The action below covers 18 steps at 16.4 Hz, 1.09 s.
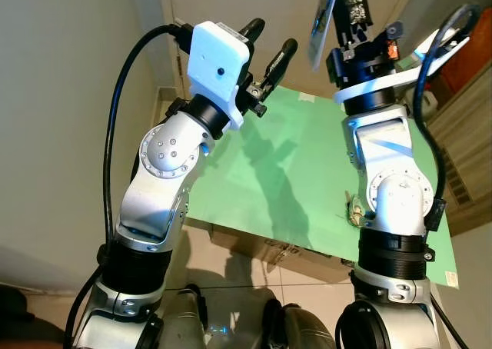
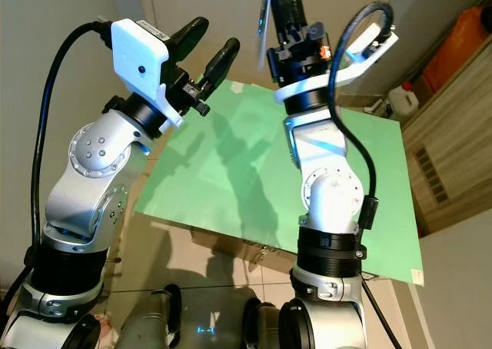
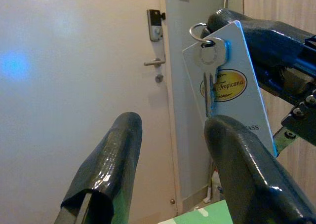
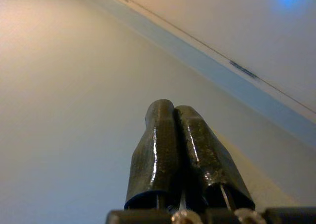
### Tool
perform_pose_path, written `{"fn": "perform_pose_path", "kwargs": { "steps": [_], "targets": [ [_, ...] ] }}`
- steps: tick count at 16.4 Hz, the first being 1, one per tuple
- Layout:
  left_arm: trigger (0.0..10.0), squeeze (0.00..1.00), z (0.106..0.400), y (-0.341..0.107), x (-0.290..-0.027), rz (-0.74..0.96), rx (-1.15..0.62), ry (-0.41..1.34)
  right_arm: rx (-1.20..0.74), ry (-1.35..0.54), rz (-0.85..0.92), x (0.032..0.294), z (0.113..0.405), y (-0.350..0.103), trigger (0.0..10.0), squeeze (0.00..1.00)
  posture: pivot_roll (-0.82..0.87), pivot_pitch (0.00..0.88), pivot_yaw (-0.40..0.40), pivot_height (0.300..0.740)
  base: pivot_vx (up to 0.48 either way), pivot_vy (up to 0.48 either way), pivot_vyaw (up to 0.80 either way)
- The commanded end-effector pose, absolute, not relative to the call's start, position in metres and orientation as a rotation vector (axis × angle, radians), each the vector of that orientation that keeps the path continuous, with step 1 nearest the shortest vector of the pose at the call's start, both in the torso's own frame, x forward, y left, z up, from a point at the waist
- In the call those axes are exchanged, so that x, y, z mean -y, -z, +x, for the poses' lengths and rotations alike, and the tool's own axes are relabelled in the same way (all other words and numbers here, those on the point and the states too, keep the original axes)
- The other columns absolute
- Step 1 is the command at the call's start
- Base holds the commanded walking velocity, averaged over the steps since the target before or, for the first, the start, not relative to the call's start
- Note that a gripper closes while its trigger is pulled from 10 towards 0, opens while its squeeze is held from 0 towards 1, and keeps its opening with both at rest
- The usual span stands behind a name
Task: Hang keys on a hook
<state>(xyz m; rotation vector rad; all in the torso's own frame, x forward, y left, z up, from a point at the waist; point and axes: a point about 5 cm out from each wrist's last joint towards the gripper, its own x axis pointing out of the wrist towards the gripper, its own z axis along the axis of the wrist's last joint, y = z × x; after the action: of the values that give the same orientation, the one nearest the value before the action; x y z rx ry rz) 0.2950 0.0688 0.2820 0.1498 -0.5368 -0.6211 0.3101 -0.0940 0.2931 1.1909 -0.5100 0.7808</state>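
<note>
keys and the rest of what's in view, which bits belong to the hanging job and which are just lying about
For the job:
- key on its ring with the white tag
- right claw, shut on the key ring
- left claw, open, held up alongside

Lying about:
- green table
- cardboard box beneath it
- door handle
- white jug

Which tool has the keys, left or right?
The right tool: its fingers are shut on the key ring, with the key and white tag hanging from it. The left tool is open and holds nothing.
</note>
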Motion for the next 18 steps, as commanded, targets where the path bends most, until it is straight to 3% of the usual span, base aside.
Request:
{"fn": "perform_pose_path", "kwargs": {
  "steps": [1, 4, 6, 12, 18],
  "targets": [
    [10.0, 0.00, 0.293, -0.290, -0.065, 0.135, 0.560, 0.642, 0.523, -0.814, 1.262, 0.073, 0.302, -0.293, 10.0, 0.00, 0.19, 0.132, -0.060, 0.740, 0.000, 0.000, 0.00],
    [10.0, 0.00, 0.293, -0.300, -0.065, 0.106, 0.581, 0.641, 0.532, -0.854, 1.146, 0.066, 0.296, -0.296, 10.0, 0.00, 0.19, 0.133, -0.060, 0.740, 0.000, 0.000, 0.00],
    [10.0, 0.00, 0.281, -0.304, -0.051, 0.094, 0.579, 0.780, 0.508, -0.835, 1.089, 0.062, 0.299, -0.290, 10.0, 0.00, 0.18, 0.136, -0.061, 0.740, 0.000, 0.000, 0.00],
    [10.0, 0.00, 0.269, -0.297, -0.042, 0.111, 0.522, 0.872, 0.500, -0.785, 1.003, 0.061, 0.308, -0.287, 10.0, 0.00, 0.19, 0.147, -0.072, 0.740, 0.000, 0.000, 0.00],
    [10.0, 0.00, 0.280, -0.306, -0.056, 0.131, 0.545, 0.727, 0.523, -0.858, 0.973, 0.059, 0.302, -0.291, 10.0, 0.00, 0.18, 0.146, -0.069, 0.740, 0.000, 0.000, 0.00]
  ]
}}
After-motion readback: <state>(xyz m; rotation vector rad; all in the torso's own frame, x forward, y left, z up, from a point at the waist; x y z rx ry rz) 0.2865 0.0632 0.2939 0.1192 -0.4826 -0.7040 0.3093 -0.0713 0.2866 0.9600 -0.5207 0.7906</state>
